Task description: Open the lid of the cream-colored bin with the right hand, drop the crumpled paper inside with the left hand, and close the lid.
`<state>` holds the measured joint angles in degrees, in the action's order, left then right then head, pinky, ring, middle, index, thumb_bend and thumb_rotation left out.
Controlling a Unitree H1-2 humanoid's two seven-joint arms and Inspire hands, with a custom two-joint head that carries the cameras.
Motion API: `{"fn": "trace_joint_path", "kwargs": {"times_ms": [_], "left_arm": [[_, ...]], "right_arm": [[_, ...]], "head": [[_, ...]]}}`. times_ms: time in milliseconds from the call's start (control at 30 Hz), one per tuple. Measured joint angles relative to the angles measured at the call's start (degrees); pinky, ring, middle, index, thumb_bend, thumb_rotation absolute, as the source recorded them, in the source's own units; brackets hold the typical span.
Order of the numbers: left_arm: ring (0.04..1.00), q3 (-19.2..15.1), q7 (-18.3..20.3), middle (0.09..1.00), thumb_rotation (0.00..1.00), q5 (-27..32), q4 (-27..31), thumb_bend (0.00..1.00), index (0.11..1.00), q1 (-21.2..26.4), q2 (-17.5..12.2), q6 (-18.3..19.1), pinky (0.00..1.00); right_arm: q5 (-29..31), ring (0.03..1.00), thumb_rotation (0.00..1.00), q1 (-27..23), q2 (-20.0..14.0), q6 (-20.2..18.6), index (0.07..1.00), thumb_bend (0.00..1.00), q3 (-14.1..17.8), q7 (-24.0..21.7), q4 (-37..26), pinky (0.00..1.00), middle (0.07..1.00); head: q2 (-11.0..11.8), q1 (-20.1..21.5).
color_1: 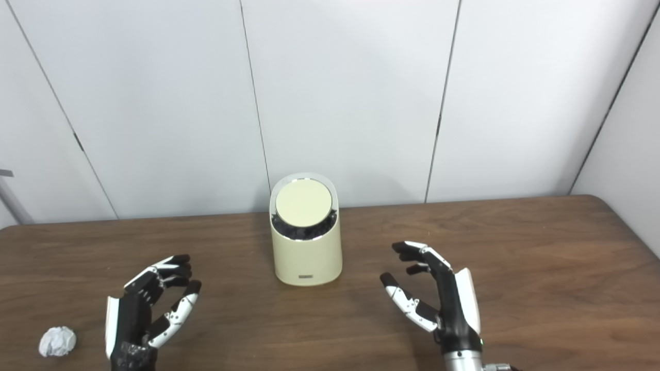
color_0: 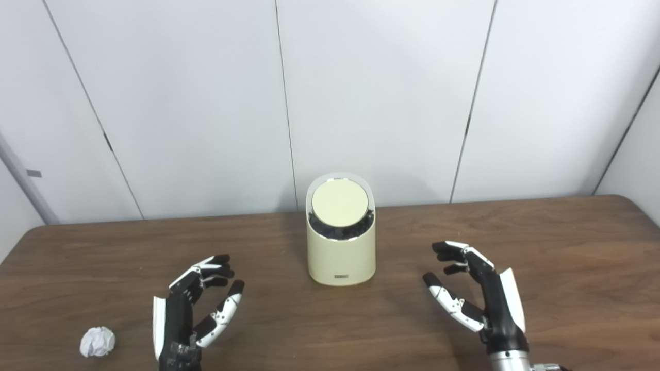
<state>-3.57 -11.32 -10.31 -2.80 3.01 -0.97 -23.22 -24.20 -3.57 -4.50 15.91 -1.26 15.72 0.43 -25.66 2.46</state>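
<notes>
The cream-colored bin [color_0: 340, 257] stands upright in the middle of the brown table, its round lid [color_0: 340, 202] down and tilted toward me. The crumpled white paper [color_0: 97, 341] lies on the table at the near left. My left hand [color_0: 198, 304] is open and empty, just right of the paper and to the left of the bin. My right hand [color_0: 477, 288] is open and empty, to the right of the bin and nearer to me, apart from it. The same layout shows in the right eye view, with the bin [color_1: 307, 252] and the paper [color_1: 57, 341].
The table [color_0: 567, 247] runs to a white panelled wall behind the bin. Its right back corner is rounded. Nothing else stands on the wood.
</notes>
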Motion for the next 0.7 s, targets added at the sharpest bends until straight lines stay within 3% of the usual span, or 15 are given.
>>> {"fn": "trace_joint_path", "kwargs": {"times_ms": [700], "left_arm": [[0.679,0.04,-0.06,0.705,0.07,-0.15,0.00,0.48,0.497,0.02,0.02,0.00,0.58]], "right_arm": [[-0.04,0.665,0.38,0.00,-0.06,0.00,0.666,0.26,0.07,0.01,-0.09,0.55,0.690]], "head": [[-0.09,-0.35]]}}
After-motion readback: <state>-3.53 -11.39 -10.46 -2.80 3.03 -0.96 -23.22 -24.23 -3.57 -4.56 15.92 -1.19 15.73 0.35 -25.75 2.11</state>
